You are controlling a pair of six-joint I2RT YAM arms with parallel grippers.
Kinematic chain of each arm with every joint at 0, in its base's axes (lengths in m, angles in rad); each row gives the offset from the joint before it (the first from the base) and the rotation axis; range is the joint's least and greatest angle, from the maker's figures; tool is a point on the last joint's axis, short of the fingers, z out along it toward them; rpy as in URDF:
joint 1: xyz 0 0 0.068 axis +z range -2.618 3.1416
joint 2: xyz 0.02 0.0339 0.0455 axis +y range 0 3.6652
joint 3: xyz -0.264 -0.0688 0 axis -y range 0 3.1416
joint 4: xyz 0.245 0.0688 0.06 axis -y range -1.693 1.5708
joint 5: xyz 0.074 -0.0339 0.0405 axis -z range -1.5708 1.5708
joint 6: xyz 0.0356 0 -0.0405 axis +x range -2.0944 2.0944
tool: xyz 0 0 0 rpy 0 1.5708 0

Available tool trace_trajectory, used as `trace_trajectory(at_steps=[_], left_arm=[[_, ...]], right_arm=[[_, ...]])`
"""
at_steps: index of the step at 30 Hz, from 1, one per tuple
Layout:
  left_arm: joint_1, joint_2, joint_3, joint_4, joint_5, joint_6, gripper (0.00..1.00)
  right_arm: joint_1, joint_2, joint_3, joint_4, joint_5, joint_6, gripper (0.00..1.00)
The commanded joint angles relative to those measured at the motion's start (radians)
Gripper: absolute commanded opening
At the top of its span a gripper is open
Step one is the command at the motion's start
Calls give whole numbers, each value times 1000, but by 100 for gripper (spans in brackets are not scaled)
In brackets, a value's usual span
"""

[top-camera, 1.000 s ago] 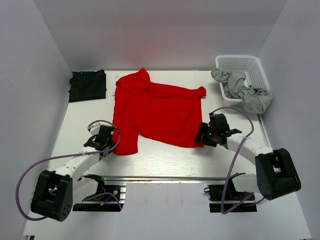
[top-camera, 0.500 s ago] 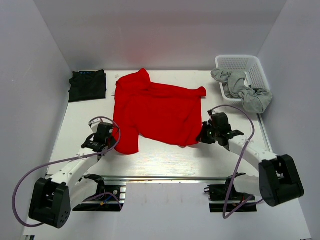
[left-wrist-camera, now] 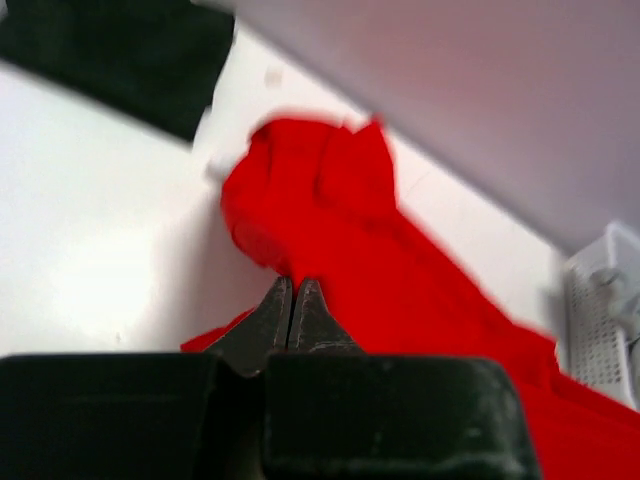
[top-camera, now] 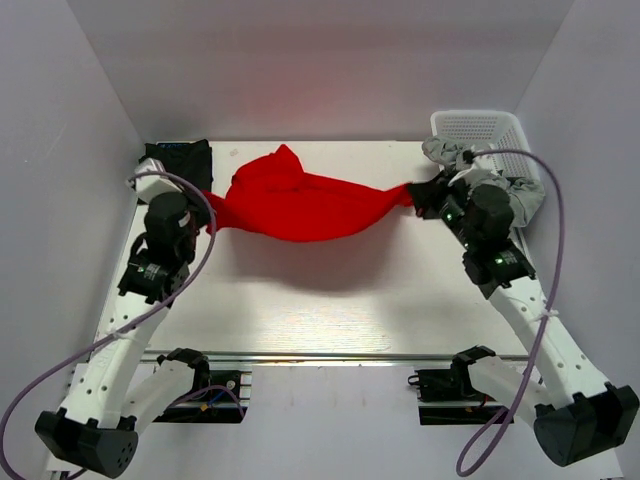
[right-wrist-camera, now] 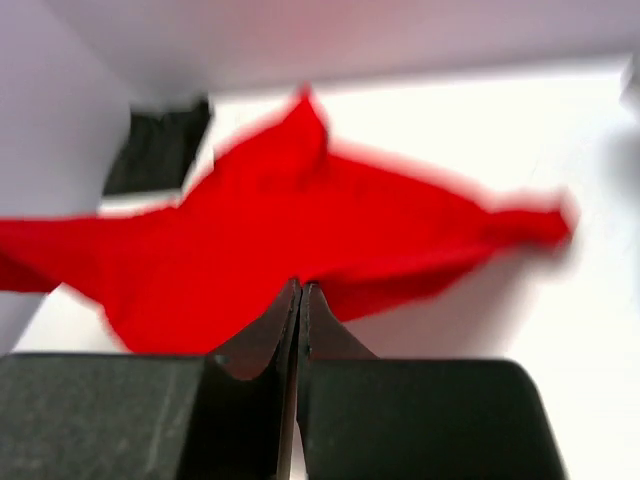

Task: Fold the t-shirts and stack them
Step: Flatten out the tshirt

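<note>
The black t-shirt (top-camera: 175, 172), folded at the far-left corner, shows a blue neck label (top-camera: 177, 147) too small to read. The white counter (top-camera: 330, 310) sits between pale walls (top-camera: 80, 120). The left pincer (top-camera: 207, 218) and right pincer (top-camera: 418, 196) each clamp an end of the red t-shirt (top-camera: 300, 205), which is stretched between them above the counter.

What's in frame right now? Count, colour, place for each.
red t-shirt: 1, bright red, strung between both grippers across the far half of the table
black t-shirt: 1, black, far left corner, partly behind the left arm
basket: 1, white lattice, far right corner
grey cloth: 1 bundle, grey, in the basket, spilling over its rim
table: 1, white
left gripper: 1, black, shut on the red t-shirt's left end
right gripper: 1, black, shut on its right end
</note>
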Motion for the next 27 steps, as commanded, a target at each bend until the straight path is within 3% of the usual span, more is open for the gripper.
trace_trajectory(at_steps=[1, 14, 27], left_arm=[[-5, -40, 133, 27, -75, 120, 0], [4, -72, 523, 105, 45, 419, 0], [13, 40, 1088, -21, 167, 601, 0]], right_arm=[[-3, -38, 126, 54, 114, -65, 0], [-5, -60, 537, -37, 166, -289, 0], [-6, -163, 801, -160, 113, -369, 0]])
